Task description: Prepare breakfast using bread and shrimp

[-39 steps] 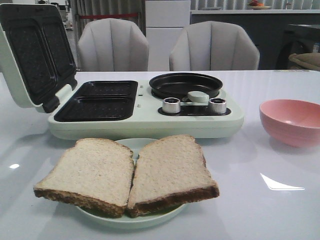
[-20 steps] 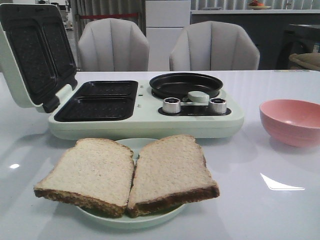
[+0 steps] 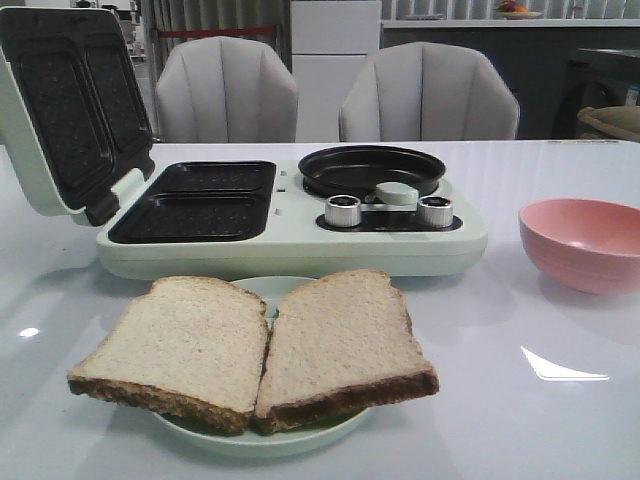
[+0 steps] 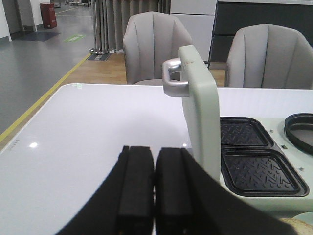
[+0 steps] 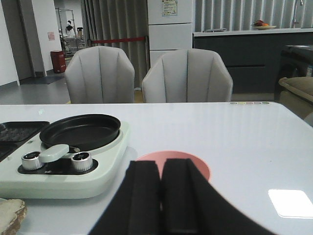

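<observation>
1. Nothing's really started yet as far as I can tell. The bread [image 3: 255, 350], two slices side by side, sits on a pale green plate [image 3: 262, 438] at the near edge of the table [image 3: 520, 420], just in front of the breakfast maker [image 3: 290, 215].
2. The maker's lid [image 3: 65, 105] is flipped up at the left end, so both sandwich wells [image 3: 200, 200] are bare. The little round pan [image 3: 370, 170] is bare too.
3. Shrimp: can't spot any. The pink bowl [image 3: 582, 243] sits toward the right edge, and its inside looks empty.
4. Left gripper [image 4: 154, 188] is clenched on nothing, beside the raised lid. Right gripper [image 5: 161, 196] likewise, clenched and empty, just short of the bowl.
5. Next move, I'd guess: spread one set of jaws and come down on a slice's crust edge to carry it into a well.
</observation>
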You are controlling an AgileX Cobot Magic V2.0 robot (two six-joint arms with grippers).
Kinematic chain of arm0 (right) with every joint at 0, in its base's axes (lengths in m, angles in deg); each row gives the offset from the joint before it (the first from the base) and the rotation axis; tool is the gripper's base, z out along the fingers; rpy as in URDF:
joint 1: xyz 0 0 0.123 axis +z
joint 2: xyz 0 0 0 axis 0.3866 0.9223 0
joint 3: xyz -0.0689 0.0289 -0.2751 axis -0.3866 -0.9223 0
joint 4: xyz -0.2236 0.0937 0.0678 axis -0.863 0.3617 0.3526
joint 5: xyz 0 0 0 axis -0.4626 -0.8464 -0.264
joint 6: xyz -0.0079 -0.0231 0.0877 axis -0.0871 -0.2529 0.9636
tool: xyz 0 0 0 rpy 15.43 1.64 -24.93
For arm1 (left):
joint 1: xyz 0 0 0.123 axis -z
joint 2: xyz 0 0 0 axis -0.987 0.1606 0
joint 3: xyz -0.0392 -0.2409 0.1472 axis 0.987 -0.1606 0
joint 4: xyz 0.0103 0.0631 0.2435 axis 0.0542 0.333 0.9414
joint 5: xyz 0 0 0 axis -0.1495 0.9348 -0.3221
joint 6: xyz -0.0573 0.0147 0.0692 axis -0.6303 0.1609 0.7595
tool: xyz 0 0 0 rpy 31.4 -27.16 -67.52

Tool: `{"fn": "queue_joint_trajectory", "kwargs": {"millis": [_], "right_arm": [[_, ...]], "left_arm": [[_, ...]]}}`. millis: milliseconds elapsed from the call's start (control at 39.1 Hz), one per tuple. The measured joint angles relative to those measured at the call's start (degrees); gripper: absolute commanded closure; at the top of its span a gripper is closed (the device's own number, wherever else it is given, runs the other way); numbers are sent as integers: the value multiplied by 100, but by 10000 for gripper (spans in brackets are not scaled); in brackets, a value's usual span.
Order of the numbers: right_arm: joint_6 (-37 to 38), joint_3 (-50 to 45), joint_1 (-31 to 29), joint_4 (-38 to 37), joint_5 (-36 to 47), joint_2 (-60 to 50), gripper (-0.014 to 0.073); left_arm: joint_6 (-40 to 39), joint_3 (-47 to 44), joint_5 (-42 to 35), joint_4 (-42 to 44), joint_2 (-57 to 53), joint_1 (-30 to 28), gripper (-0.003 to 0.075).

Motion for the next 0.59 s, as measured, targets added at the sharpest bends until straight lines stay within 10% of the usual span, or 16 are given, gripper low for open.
{"fn": "queue_joint_trajectory", "kwargs": {"millis": [230,588], "right_arm": [[0,0,0,0,0,0,441],[0,0,0,0,0,0,441]], "left_arm": [[0,0,3,-20,0,0,132],[10,0,-1,171,9,297,128]]}}
